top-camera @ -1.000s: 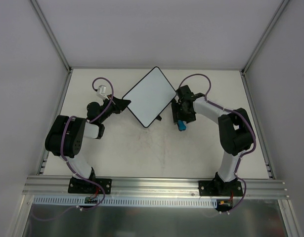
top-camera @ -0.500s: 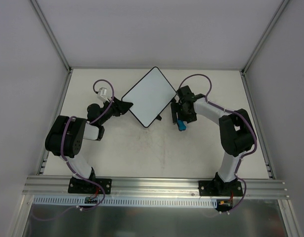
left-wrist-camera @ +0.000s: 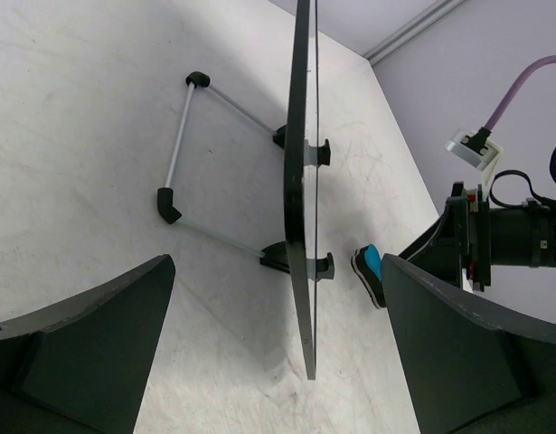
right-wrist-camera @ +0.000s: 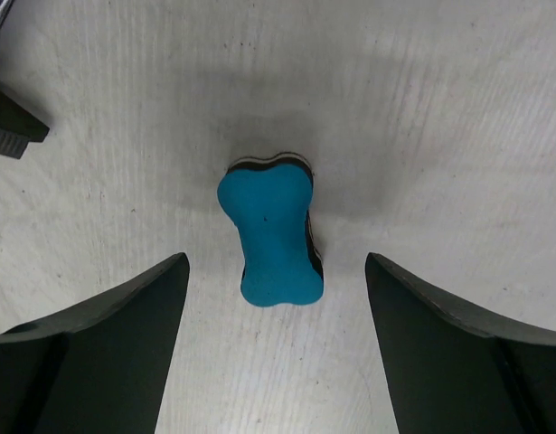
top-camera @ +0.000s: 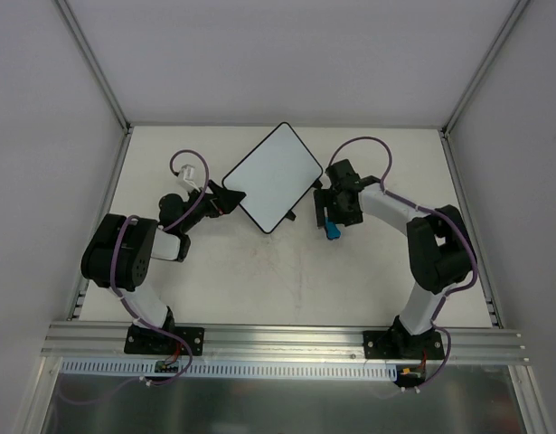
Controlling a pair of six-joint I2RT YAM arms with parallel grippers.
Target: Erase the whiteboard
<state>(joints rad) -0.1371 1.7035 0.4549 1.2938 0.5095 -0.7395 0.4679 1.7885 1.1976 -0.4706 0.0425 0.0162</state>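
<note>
Hovering over the blue eraser (right-wrist-camera: 270, 240), right tool (right-wrist-camera: 276, 258) has fingers spread wide either side of it, gripping nothing. Eraser lies flat on the surface (top-camera: 287, 271), just beside the near-right edge of the whiteboard (top-camera: 273, 176). Same for left tool (left-wrist-camera: 278, 262): spread wide, board rim between its fingers, no contact. Board sits propped on a wire stand (left-wrist-camera: 183, 136), centred toward the far edge of the surface; face looks clean from above. Likely wrap-up, wiping done. Next move: back both arms toward the near edge without bumping the stand.
</note>
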